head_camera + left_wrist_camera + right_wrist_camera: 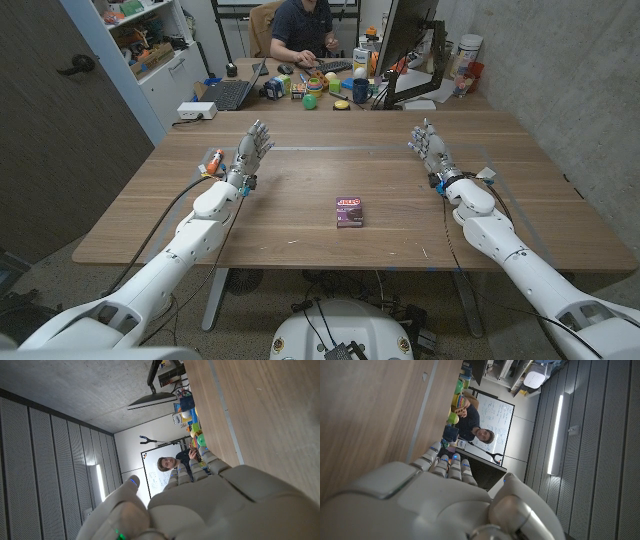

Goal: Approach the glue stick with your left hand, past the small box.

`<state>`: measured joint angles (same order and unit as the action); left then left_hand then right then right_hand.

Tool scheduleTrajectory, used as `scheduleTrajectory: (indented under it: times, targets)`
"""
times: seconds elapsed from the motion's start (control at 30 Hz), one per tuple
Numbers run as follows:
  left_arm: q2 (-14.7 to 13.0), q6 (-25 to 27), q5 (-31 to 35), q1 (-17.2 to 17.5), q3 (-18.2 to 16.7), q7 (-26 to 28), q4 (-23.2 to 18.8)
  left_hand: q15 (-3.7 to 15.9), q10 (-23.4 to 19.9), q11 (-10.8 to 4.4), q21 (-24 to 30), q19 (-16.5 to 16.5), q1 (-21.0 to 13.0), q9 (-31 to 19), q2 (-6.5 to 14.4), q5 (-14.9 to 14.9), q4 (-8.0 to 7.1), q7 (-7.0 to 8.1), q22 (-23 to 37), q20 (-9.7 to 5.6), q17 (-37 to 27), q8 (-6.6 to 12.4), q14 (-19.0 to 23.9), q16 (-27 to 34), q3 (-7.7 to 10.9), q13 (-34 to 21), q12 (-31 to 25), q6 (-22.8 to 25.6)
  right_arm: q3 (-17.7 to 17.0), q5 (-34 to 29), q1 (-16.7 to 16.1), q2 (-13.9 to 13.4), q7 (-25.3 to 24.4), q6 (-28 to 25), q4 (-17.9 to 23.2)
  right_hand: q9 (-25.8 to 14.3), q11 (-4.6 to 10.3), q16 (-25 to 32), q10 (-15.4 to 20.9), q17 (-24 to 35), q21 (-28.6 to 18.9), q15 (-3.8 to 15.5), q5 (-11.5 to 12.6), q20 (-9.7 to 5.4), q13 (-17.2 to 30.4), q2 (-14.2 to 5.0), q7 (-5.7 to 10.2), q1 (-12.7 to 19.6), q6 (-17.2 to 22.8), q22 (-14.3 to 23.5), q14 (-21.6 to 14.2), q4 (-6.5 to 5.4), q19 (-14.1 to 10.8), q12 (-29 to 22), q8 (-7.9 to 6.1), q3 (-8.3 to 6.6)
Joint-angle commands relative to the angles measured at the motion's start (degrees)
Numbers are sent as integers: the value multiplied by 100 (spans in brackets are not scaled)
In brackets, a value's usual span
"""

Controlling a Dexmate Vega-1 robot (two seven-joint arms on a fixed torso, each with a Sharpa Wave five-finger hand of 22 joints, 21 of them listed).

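The glue stick [213, 160], as far as it can be made out, is the small orange-and-white thing on the desk [300, 230] just beside the left wrist, on its outer side toward the desk's left edge. The left hand [252, 150] is raised beside it, fingers spread wide, holding nothing. The small box [349, 211] lies mid-desk, well apart, bare wood all round. The right hand [430, 145] is raised near the far right, fingers also spread and empty.
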<state>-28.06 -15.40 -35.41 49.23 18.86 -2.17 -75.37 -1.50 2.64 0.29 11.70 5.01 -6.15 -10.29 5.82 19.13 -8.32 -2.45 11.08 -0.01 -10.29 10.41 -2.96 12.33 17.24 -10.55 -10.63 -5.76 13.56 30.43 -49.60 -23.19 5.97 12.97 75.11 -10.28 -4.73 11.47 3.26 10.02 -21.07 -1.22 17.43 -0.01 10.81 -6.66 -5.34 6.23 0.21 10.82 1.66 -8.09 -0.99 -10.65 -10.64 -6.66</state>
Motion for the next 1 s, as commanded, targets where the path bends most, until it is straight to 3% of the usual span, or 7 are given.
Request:
scheduleTrajectory:
  times: [0.03,0.3,0.43,0.5,0.83,1.0]
  targets:
    - [442,207,583,203,-617,-218,-152,3,62,-19,34,57,-1,-11,135,41,-2,-5,26,-4,-22,25,-63,24,44,-24,-34,-59,-2119,-2107,-156,1860,1389,-686,153,-30,-36,29,-11,19,-12,-6,41,18,9,-54,-28,58,12,18,52,-32,-27,-33,-25,8]
    - [634,-168,1220,253,-912,-149,-191,36,82,-92,24,34,-15,-10,158,49,5,44,25,-29,-20,27,-92,11,57,-24,-29,-50,-3076,-3111,-4,2758,2112,-770,215,-30,-29,27,-7,18,-3,15,41,26,9,-53,-29,58,11,19,53,-32,-29,-34,-24,11]
    - [710,-542,1680,261,-1052,128,-175,105,22,-141,27,49,-65,-9,169,63,41,337,21,-16,-12,71,-45,21,83,-22,-49,88,-3400,-3441,66,3045,2360,-768,242,-30,-21,27,-5,18,4,18,41,40,9,-52,-25,58,9,19,51,-33,-24,-34,-23,12]
    - [696,-587,2009,304,-1112,402,-270,128,-2,-155,25,47,-96,-9,168,69,64,458,19,6,-8,83,-22,25,96,-20,-54,140,-3531,-3581,97,3156,2458,-755,254,-30,-28,27,-4,18,6,21,41,55,9,-52,-25,58,13,19,51,-33,-26,-34,-24,13]
    - [570,-694,4057,498,-1307,2095,-632,233,-148,-290,39,102,-284,-8,361,101,136,675,13,137,10,107,129,52,274,-14,-75,308,-3985,-4017,259,3514,2815,-674,257,-30,-8,35,19,17,14,49,42,108,8,-50,-30,59,24,19,25,-32,-34,-41,-27,17]
    - [542,-625,4743,521,-1376,2719,-746,287,-190,-343,60,169,-417,-10,489,109,161,641,12,40,16,101,176,49,431,-12,-67,347,-4114,-4153,338,3602,2932,-634,208,-29,-11,38,24,16,22,60,43,106,8,-49,-35,60,31,19,11,-32,-32,-41,-29,19]
